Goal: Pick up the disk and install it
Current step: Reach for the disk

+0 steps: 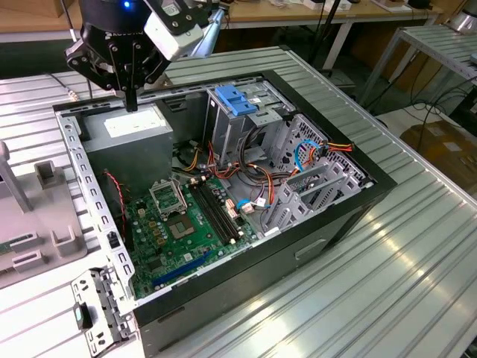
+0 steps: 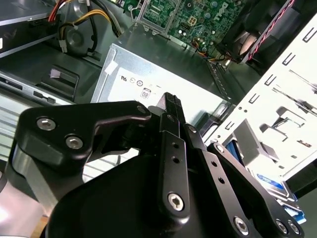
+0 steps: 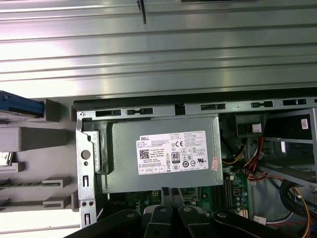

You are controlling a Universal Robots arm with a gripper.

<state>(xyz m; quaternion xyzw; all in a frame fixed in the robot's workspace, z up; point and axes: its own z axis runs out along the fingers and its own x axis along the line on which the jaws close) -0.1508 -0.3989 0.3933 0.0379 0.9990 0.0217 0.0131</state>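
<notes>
My gripper [image 1: 132, 103] hangs shut with nothing between its fingers, just above the grey power supply [image 1: 127, 128] at the back corner of the open computer case [image 1: 328, 216]. Both wrist views look past the closed fingertips [image 2: 171, 101] [image 3: 171, 192] down onto the power supply [image 3: 163, 154]. The disk [image 3: 17, 106] shows as a light-blue edge lying in a grey slotted rack [image 3: 29, 139] outside the case, well off to one side of the gripper. In the second wrist view a part of the disk [image 2: 270, 182] with its blue frame lies to the right of the gripper body.
A short blue bracket [image 1: 235, 101] sits atop the metal drive cage [image 1: 246, 127] inside the case. The green motherboard [image 1: 179, 224], orange and red cables [image 1: 253, 175] and an empty bay [image 1: 309, 190] fill the case. A ribbed metal table [image 1: 417, 246] surrounds it, with a grey fixture [image 1: 41, 201] at the exterior view's left.
</notes>
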